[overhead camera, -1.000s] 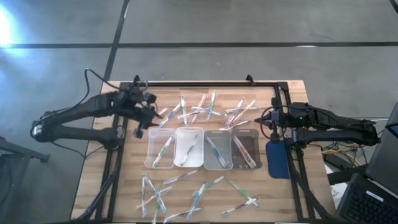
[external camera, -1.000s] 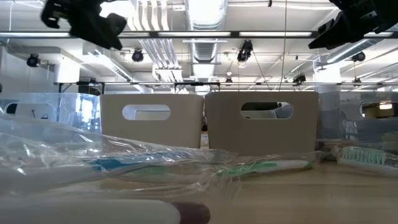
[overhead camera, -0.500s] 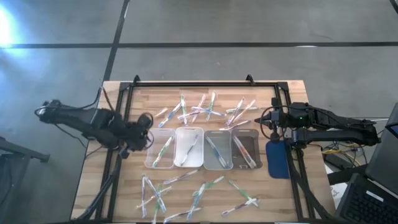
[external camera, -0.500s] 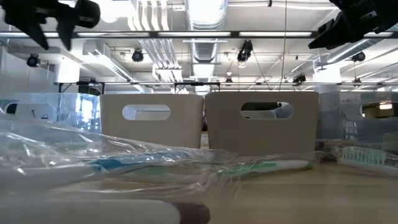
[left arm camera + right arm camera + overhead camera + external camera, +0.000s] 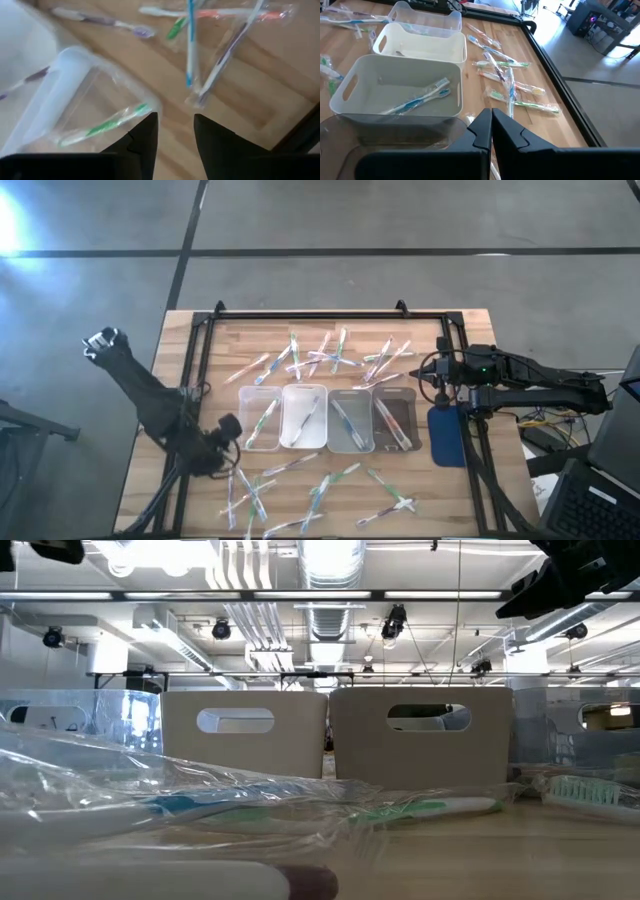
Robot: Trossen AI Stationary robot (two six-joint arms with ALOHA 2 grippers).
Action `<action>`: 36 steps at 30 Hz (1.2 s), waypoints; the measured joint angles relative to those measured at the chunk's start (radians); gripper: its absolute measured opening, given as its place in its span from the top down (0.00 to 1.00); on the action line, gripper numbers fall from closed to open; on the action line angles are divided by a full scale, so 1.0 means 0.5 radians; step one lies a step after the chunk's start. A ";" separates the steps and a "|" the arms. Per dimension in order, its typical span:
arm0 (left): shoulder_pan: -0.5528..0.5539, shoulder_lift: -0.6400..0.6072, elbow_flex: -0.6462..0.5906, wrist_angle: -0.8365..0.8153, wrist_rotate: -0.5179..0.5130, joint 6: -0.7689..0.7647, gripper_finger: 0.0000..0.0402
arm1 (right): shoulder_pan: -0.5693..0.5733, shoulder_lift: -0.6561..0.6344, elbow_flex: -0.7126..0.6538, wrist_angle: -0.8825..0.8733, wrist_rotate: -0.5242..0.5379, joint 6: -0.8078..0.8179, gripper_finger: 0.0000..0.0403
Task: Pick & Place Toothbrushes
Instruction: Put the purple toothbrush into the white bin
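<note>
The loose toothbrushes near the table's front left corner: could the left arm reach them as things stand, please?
Probably yes: the left gripper hovers with jaws parted beside the leftmost tray, and nothing covers those toothbrushes lying nearby.

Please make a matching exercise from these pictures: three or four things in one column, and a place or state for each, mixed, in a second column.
Things:
A. left end effector
B. right end effector
C. white opaque plastic tray
D. flat blue rectangular pad

Places or states:
1. fingers pressed together, holding nothing
2. lies at the right edge of the wooden table
3. fingers apart, empty, by a corner of the clear plastic tray
4. second from the left in the row of trays, seen from above

Pairs: A-3, B-1, C-4, D-2
</note>
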 joint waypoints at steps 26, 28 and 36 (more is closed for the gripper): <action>-0.197 0.853 0.000 0.480 0.229 -0.343 0.71 | 0.001 0.002 0.001 -0.001 0.000 0.000 0.98; -0.210 0.862 0.000 0.492 0.237 -0.341 0.71 | 0.001 0.002 0.001 0.000 0.000 0.000 0.98; -0.215 0.870 0.000 0.519 0.236 -0.227 0.71 | 0.001 0.002 0.001 0.000 0.000 0.000 0.98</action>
